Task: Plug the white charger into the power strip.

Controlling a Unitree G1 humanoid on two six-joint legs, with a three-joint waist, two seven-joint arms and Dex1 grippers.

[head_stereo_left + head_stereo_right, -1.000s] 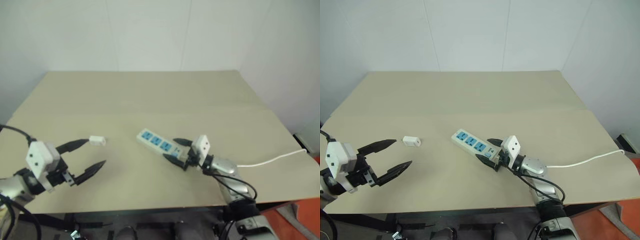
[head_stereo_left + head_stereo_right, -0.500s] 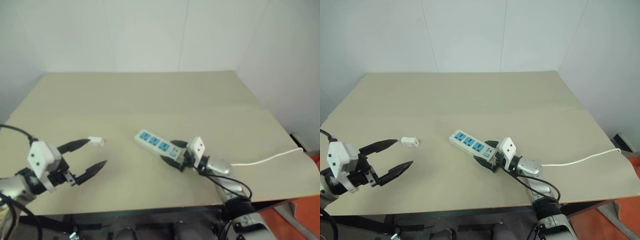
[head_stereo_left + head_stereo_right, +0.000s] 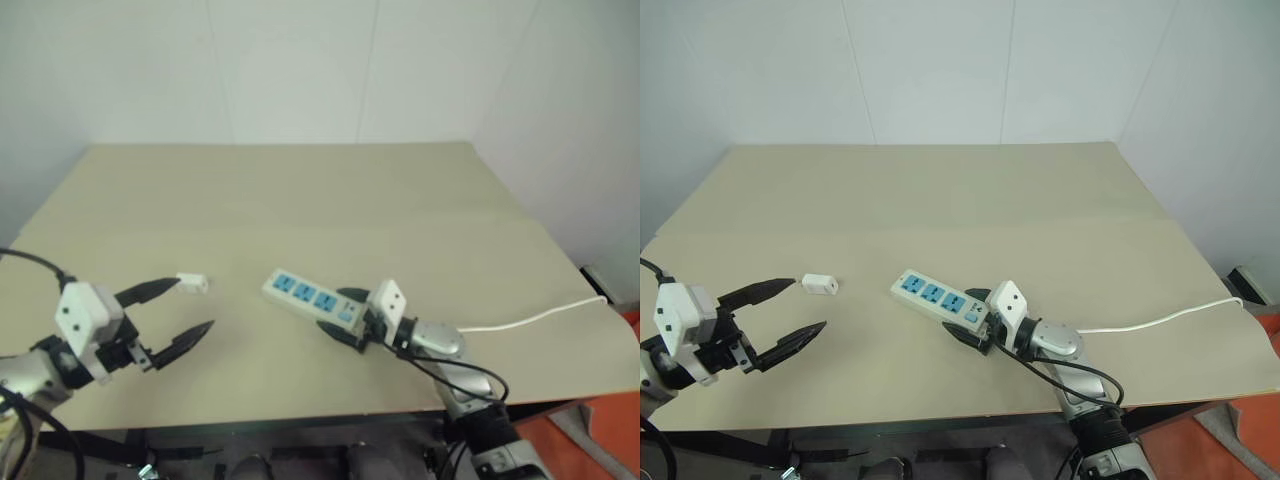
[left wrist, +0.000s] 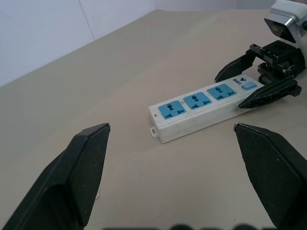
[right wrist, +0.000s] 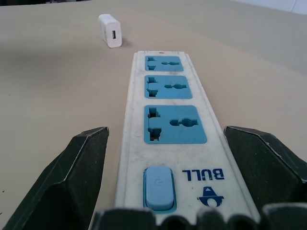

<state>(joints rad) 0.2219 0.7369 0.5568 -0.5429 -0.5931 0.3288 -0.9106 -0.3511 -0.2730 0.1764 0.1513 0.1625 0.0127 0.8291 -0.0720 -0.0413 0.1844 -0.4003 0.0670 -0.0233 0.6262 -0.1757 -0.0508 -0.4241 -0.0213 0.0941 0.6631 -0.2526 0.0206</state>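
The power strip (image 3: 932, 297) lies aslant on the tan table (image 3: 940, 190), its three blue sockets facing up. Its switch end sits between the fingers of my right gripper (image 3: 965, 315), which stands open with a gap on each side of the bar (image 5: 165, 115). The white charger (image 3: 820, 285) rests on the table to the left of the strip, also seen past the strip's far end (image 5: 110, 31). My left gripper (image 3: 808, 305) hovers open just near of the charger, holding nothing and pointing towards the strip (image 4: 196, 108).
The strip's thin white cord (image 3: 1160, 322) trails right towards the table's right edge. A seam (image 3: 1040, 225) crosses the tabletop. White walls rise behind the table's far edge.
The strip has slid a little to the left and nearer the front edge, with the right gripper still astride its switch end. The left gripper and the charger have stayed put.
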